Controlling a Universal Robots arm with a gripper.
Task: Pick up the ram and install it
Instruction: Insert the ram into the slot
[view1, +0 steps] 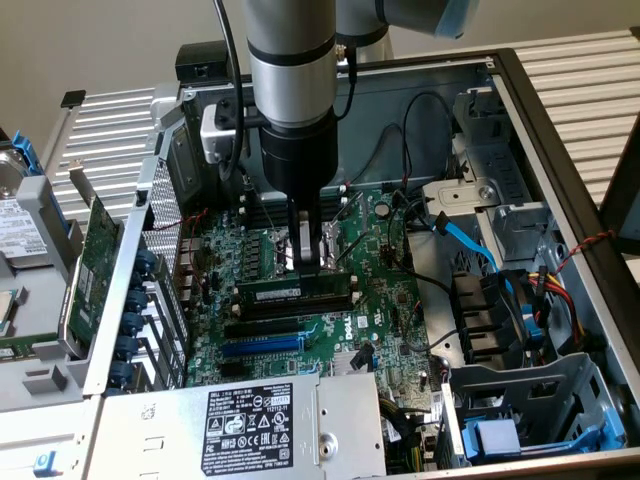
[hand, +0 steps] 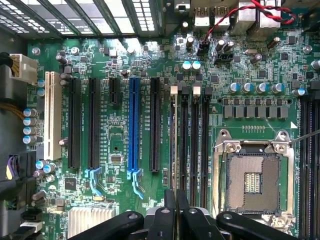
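A: Open case (view1: 560, 110), board (hand: 115, 145) exposed. Status on ram (view1: 295, 290)?
B: Pick looks done. Stands in slot (hand: 173, 90) farthest from CPU socket (hand: 252, 182). Gripper (view1: 313, 262) pinched closed at top edge; holding or pushing, can't tell. Latching unconfirmed.

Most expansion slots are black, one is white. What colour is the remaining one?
The remaining expansion slot is blue, clearest in the wrist view.
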